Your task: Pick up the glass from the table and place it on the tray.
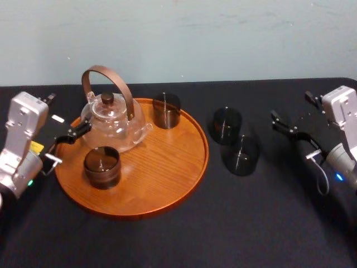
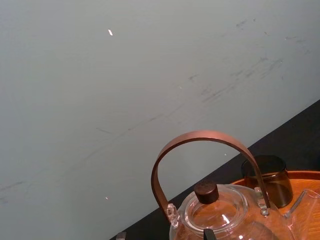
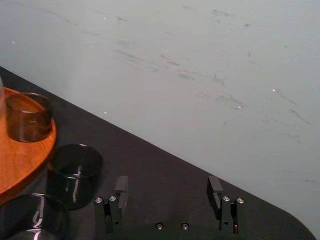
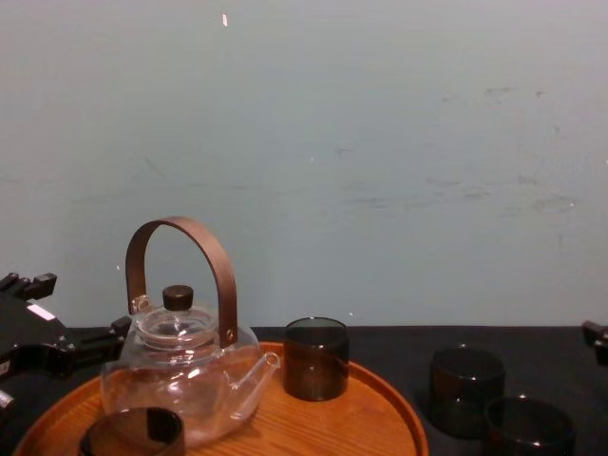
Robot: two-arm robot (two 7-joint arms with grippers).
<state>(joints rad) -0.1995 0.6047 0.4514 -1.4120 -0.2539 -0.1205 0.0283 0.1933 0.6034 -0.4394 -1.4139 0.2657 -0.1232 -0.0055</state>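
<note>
Left tool (image 1: 63, 146): parted, empty, at tray (image 1: 167, 184) left rim.
Right tool (image 3: 167, 187): spread wide, empty, right of tray.
Glasses: farther glass (image 1: 227, 125), nearer glass (image 1: 240, 154) on tabletop (image 1: 268, 223) beside tray.

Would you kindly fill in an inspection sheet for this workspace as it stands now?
Surface: black table, no spills seen.
Job's things: wooden tray left of centre; tray glasses, two, upright; table glasses, two, upright, right of the tray.
Clutter: glass teapot on the tray.
Grippers: left gripper open at the tray's left edge beside the teapot; right gripper open over the table, right of the table glasses.
Cables: grey loop at the right wrist.
Surroundings: scuffed pale wall behind.
</note>
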